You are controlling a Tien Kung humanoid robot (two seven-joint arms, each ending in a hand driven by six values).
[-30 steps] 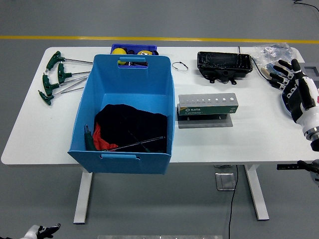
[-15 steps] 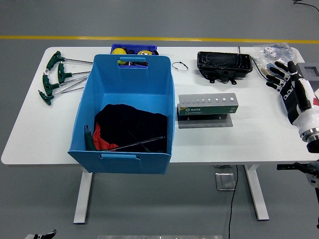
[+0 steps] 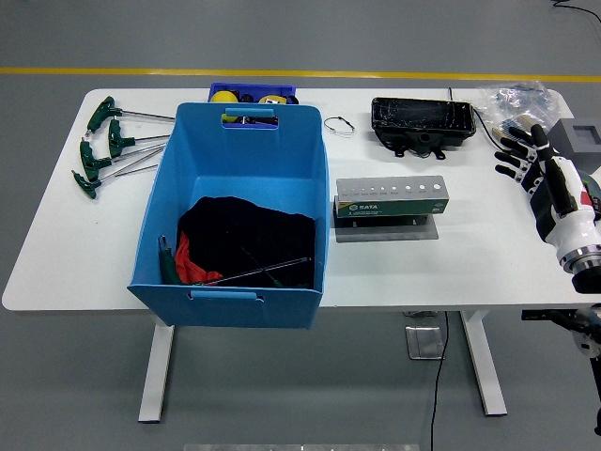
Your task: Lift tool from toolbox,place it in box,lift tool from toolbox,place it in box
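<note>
Over table's right end: right robot hand (image 3: 528, 158) open-fingered, empty; blue box (image 3: 237, 211) well left.

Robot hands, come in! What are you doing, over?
Right hand open, empty, over table's right end. Left hand out of view. T-handle tools lie left of blue box. Nothing in the way.

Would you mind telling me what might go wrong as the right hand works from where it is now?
The right hand, fingers spread and empty, hovers beside a crinkled plastic bag; it could snag or drag it. The black tray sits near the far table edge, so a push might slide it off. The blue box is far across, a long carry.
</note>
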